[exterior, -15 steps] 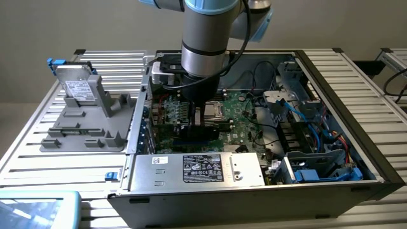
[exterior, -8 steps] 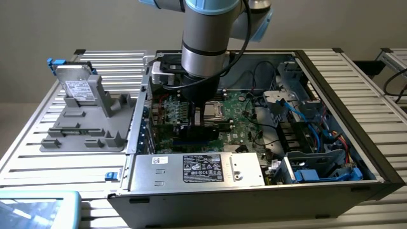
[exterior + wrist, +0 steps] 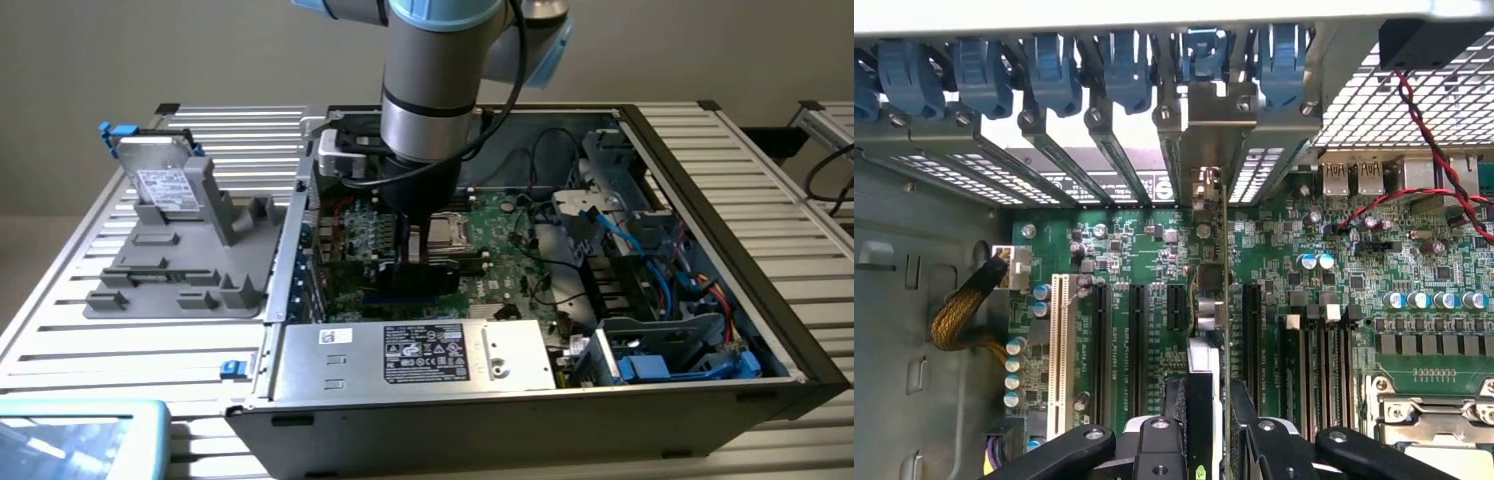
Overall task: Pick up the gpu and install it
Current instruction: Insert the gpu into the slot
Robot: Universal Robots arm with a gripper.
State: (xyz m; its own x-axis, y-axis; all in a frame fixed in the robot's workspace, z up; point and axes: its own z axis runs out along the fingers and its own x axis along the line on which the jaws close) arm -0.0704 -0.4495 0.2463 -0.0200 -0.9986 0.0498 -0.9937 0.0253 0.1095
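Jaws pinch the card (image 3: 1225, 300) edge-on over the motherboard (image 3: 1414, 260); gripper (image 3: 1209, 420) grips its top edge: thin, stiff, fragile.

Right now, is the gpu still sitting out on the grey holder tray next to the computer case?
No. The gpu stands edge-on between the gripper fingers, down inside the case over the motherboard slots.

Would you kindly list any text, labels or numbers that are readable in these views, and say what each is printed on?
None can be read.
Black label on the power supply: print too small.
White sticker beside it: blurred.
White label on the silver drive: illegible.
Motherboard markings: too small.
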